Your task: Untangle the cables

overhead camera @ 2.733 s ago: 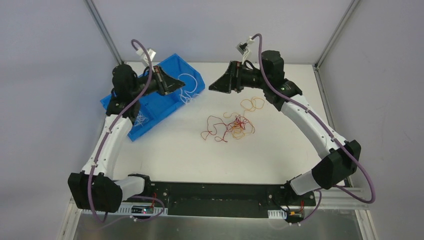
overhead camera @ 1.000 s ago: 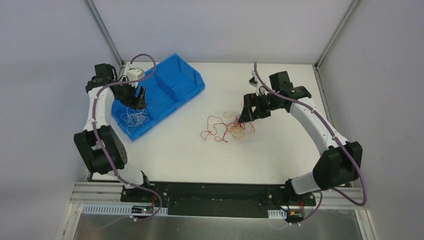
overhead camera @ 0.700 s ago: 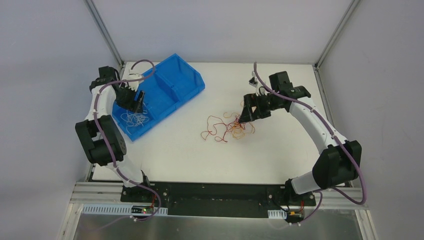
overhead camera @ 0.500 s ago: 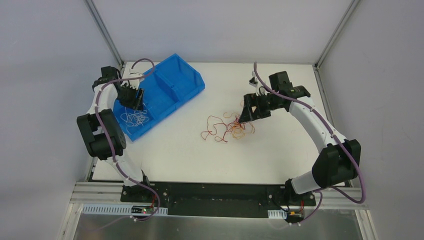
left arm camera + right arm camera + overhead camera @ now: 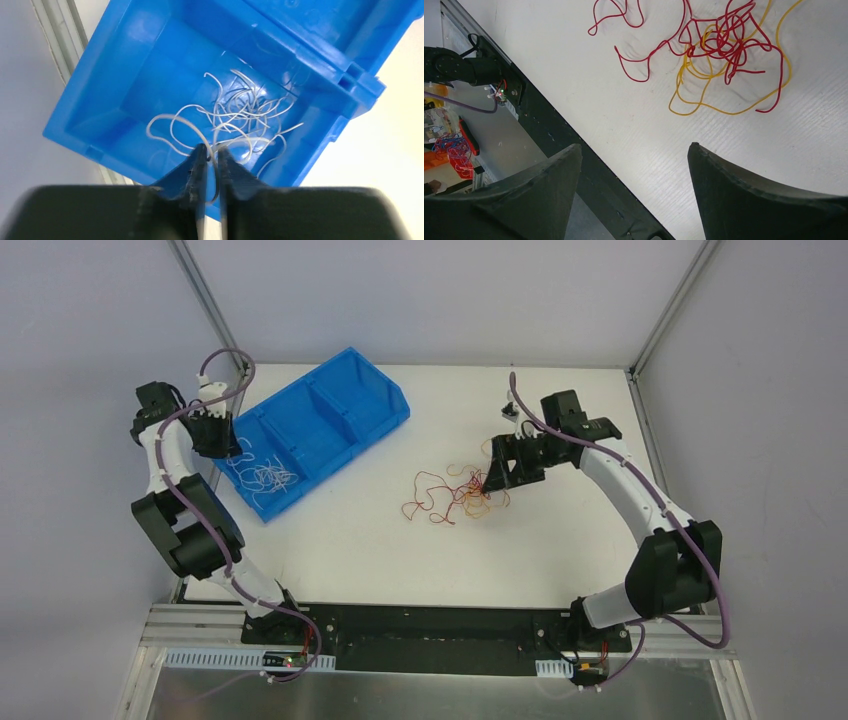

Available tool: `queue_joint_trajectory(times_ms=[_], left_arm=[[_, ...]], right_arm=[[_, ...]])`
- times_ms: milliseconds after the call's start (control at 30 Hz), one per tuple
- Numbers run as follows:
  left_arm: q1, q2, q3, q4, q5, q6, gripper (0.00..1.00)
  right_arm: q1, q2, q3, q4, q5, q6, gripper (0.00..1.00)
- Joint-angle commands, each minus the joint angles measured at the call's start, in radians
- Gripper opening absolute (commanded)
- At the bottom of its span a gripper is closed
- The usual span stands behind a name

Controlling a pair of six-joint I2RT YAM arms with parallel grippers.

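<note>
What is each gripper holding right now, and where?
Left gripper is letting go of a white cable above the blue bin; right gripper is open, empty.

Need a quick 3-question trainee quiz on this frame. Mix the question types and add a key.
1. True or false: the right tool is shut on a red cable.
2. Which colours make up the tangle on the table? A) red and orange-yellow B) white and blue C) green only
3. Fill in: the left tool is releasing a strand of the white cables, which lie in a ____ bin.

Key: 1 false, it is open, with the tangle beyond its tips; 2 A; 3 blue.
</note>
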Motion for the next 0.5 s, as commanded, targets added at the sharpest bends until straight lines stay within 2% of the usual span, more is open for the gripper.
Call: queue_joint_trajectory(times_ms=[0,33,67,100,200,300,467], left_arm=[[-0.012,-0.009,0.004,-0.057,0.021,0.038,0.46],[-0.014,0.002,0.015,-0.062,0.023,0.010,0.76],[-0.015,0.002,0.023,-0.069,0.030,-0.008,0.88],[-0.017,-0.008,0.029,-0.074,0.041,-0.017,0.93],[-0.055,-0.072,0.044,-0.094,0.044,0.008,0.94],[-0.142,-0.148,0.052,-0.126,0.057,0.016,0.96],[-0.413,-0.209,0.022,-0.134,0.149,-0.090,0.99]], right_arm=[[-0.005,-0.017,-0.003,-0.002,-0.008,-0.026,0.81],[-0.004,-0.010,0.002,-0.004,0.000,-0.027,0.81],[-0.004,-0.006,0.006,-0.004,0.014,-0.028,0.81],[-0.004,-0.004,0.010,-0.006,0.029,-0.035,0.81],[-0.004,0.011,0.010,-0.010,0.085,-0.050,0.78],[0.001,0.061,0.008,0.001,0.143,-0.049,0.74],[0.009,0.184,0.037,0.044,0.206,-0.014,0.69]])
